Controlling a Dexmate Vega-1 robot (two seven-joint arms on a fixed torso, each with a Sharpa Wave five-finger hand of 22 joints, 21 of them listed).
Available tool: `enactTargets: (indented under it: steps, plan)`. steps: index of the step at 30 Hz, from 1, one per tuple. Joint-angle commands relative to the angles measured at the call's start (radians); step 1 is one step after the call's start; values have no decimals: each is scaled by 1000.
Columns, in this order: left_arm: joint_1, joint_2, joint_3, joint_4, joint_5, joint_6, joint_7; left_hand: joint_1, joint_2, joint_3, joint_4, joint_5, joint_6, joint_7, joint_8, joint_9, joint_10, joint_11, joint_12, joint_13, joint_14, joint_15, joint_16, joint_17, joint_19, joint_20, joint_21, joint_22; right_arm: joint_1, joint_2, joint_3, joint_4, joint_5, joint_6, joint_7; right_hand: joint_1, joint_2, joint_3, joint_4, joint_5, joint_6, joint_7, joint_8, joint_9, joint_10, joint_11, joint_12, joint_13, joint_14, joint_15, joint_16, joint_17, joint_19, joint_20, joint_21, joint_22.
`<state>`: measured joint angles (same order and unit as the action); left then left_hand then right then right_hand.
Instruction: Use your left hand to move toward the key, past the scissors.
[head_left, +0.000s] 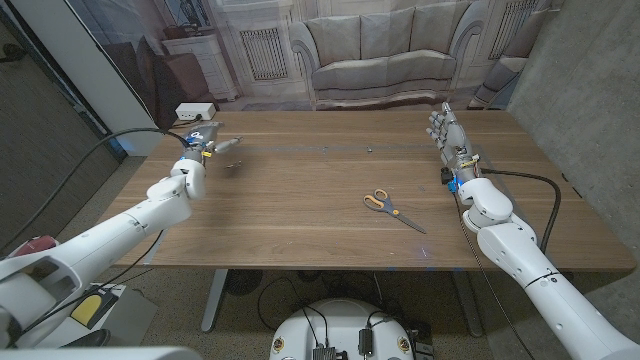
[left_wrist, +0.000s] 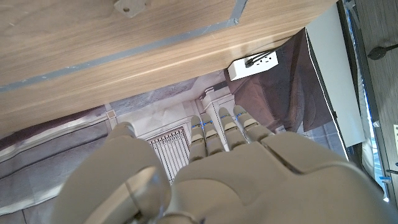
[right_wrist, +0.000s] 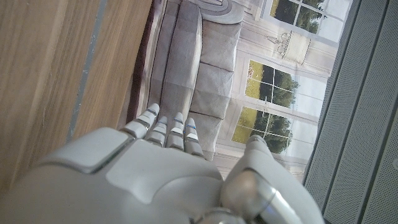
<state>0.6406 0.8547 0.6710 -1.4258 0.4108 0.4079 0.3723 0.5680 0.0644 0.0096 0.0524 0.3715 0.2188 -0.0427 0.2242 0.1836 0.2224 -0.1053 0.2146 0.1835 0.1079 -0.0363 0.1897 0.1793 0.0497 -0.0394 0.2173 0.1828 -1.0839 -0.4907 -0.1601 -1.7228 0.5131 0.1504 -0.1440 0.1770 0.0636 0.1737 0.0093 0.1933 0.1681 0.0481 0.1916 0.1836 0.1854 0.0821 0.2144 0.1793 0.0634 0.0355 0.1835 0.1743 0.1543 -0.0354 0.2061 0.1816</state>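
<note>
Left hand (head_left: 207, 140) open, scissors (head_left: 393, 209) mid-table, no writing legible

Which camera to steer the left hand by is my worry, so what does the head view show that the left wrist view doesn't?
Head view: the scissors lying right of the table's middle, a small speck beyond them that may be the key (too small to tell), and the right hand held level. Left wrist view: a close look at the fingers, straight and holding nothing. Both share the left hand, the wooden table and the white socket box behind it.
</note>
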Motion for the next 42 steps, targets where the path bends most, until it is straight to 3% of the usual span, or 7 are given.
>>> enactTargets:
  steps: [1,28,42]
  plan:
    - [-20,-6,24,24,-1,12,-41,3,1,0,-4,5,15,0,-2,5,6,2,-2,4,9,-46,0,3,7,-53,-3,2,6,0,-3,-5,-2,-9,-3,-3,4,0,-2,6,7,-1,3,4,9,-1,-2,4,8,0,0,5,9,-14,-2,3]
    - [-61,-44,72,88,-1,8,-89,7,2,-4,-5,6,19,-6,-8,5,8,-5,-6,4,11,-50,0,3,4,-49,-5,2,9,11,-11,4,-3,15,0,-3,5,-1,-3,6,8,-3,3,4,11,0,-2,4,8,1,0,5,9,-13,-2,3]
    - [-53,-56,62,112,-29,1,-66,8,3,-7,-5,6,18,-5,-11,5,3,-2,-10,4,8,-44,-2,3,2,-48,-7,3,9,4,-18,0,-7,15,2,-3,5,-2,-4,6,8,-2,3,4,12,1,-2,4,8,2,-1,5,9,-13,-2,3]
